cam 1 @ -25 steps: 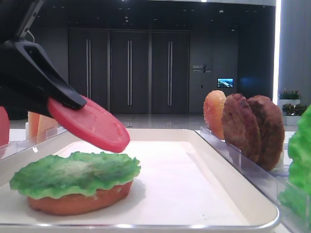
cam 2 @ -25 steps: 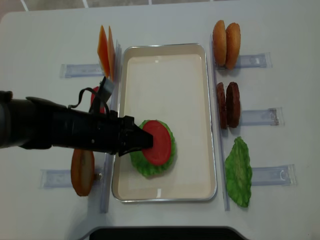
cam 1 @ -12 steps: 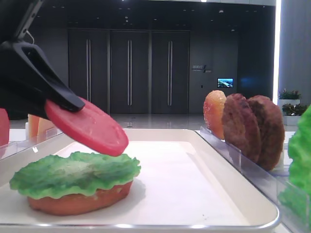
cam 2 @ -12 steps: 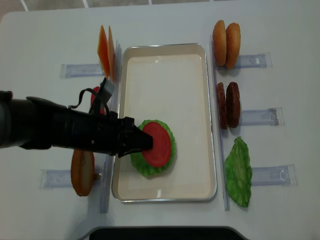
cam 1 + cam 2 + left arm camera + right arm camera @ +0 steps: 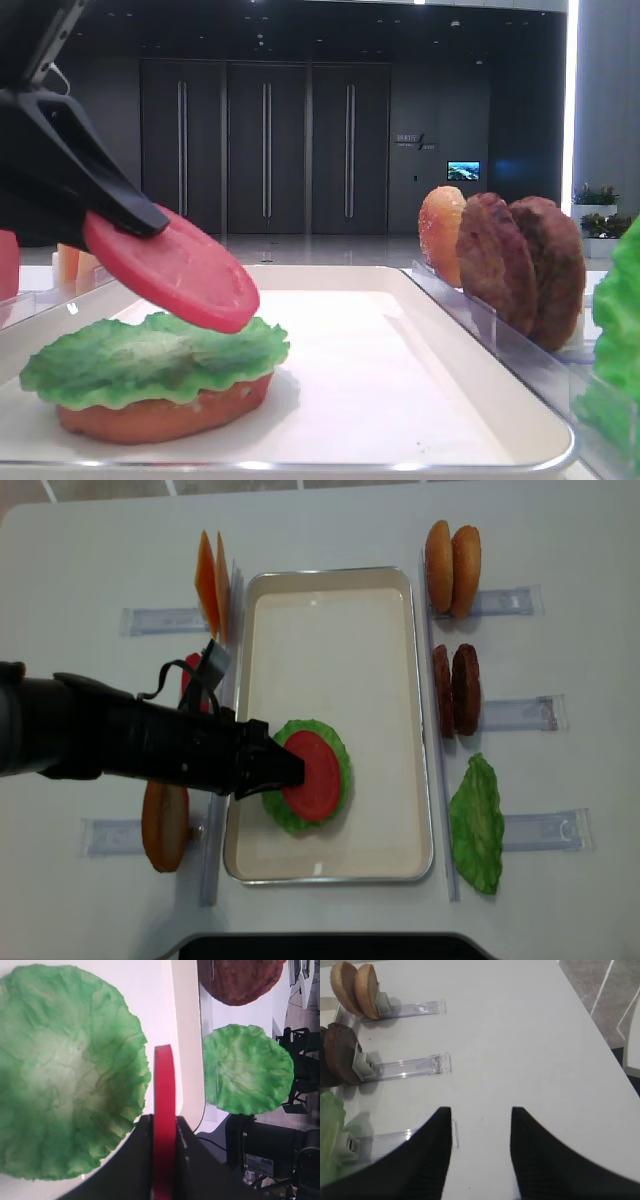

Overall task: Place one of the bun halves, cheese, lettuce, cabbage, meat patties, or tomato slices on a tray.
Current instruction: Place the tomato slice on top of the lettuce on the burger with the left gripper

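A: Where is the smooth round red tomato slice (image 5: 318, 774)?

B: Clamped by its edge in the black left gripper (image 5: 282, 768), jaws pressed on both faces. It hangs tilted just above the ruffled green lettuce leaf (image 5: 150, 358), which lies on a glossy orange bun half (image 5: 165, 412).

A: And that stack?

B: On the large white rectangular tray (image 5: 330, 620), toward its 7 o'clock corner in the overhead view. From the side I cannot tell whether the slice's lower rim touches the leaf.

A: What surrounds the tray?

B: At 11 o'clock, thin orange cheese squares (image 5: 210, 592) stand on edge. At 1 o'clock, two more orange bun halves (image 5: 452, 568). At 3 o'clock, two dark brown rough meat patties (image 5: 456, 689). At 5 o'clock, a second green lettuce leaf (image 5: 477, 823). At 8 o'clock, another bun half (image 5: 165, 823) by a clear plastic holder.

A: The right gripper (image 5: 481, 1160)?

B: Its black fingers stand apart over the white table (image 5: 520, 1035), holding nothing, well away from the tray.
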